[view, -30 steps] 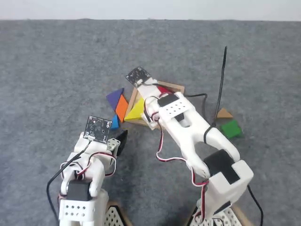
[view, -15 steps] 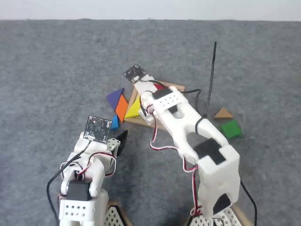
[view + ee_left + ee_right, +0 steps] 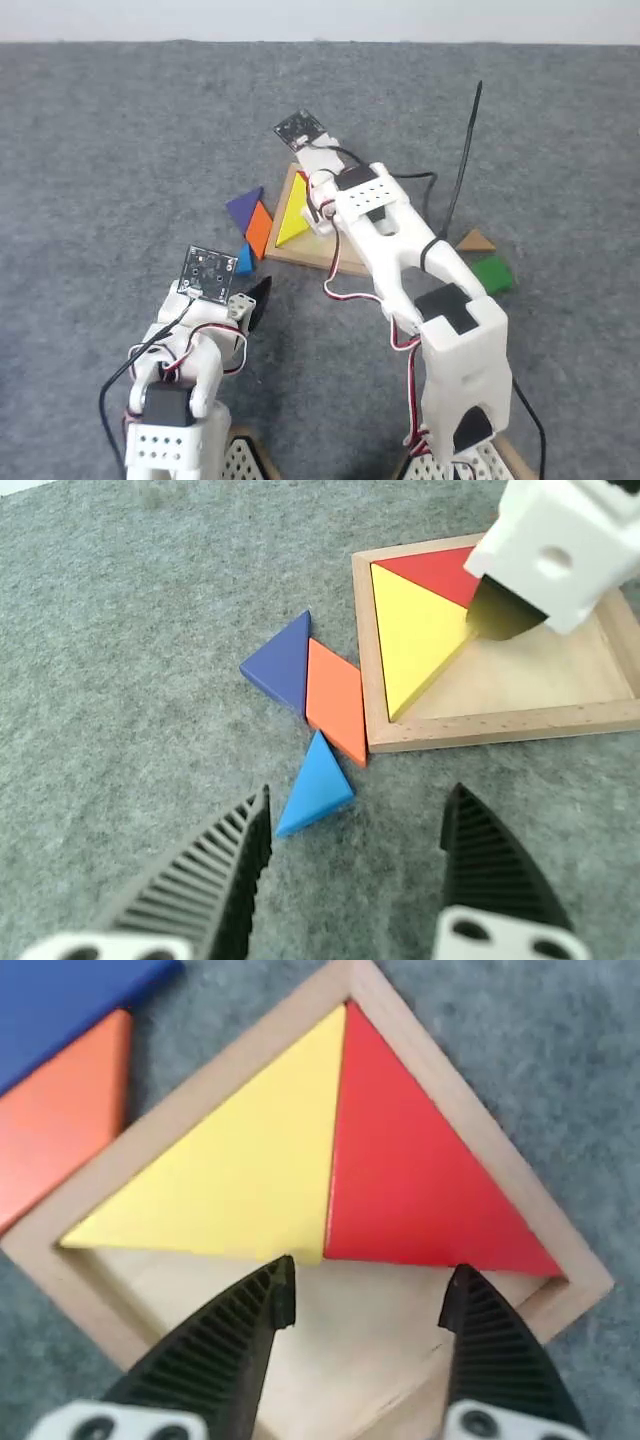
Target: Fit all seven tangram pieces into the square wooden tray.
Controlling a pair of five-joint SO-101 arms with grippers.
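Where the right gripper (image 3: 372, 1278) hangs: over the bare floor of the square wooden tray (image 3: 480, 1140), its tips just at the short edges of the two pieces lying inside.
Right gripper state: jaws parted a moderate way, nothing between them.
Large yellow wooden triangle (image 3: 240, 1170): flat inside the tray, its long side along the rim.
Large red wooden triangle (image 3: 400, 1170): flat inside the tray, edge to edge with the yellow one; together they fill one half of the tray.
Rest of the tray floor: bare wood.
Left gripper (image 3: 360, 800): off the tray, outside the corner nearest the yellow triangle.
Left gripper state: jaws spread wide, holding nothing.
Light blue small triangle (image 3: 315, 790): on the grey felt, outside the tray, between that corner and the left gripper.
Orange parallelogram (image 3: 335, 700): outside the tray, just beside the rim that borders the yellow triangle.
Dark blue triangle (image 3: 282, 665): touching the orange parallelogram on the side away from the tray.
Green square block (image 3: 492, 273): outside the tray, on the side opposite the orange piece, apart from the rim.
Small tan triangle (image 3: 476, 241): just beside the green block, slightly nearer the tray.
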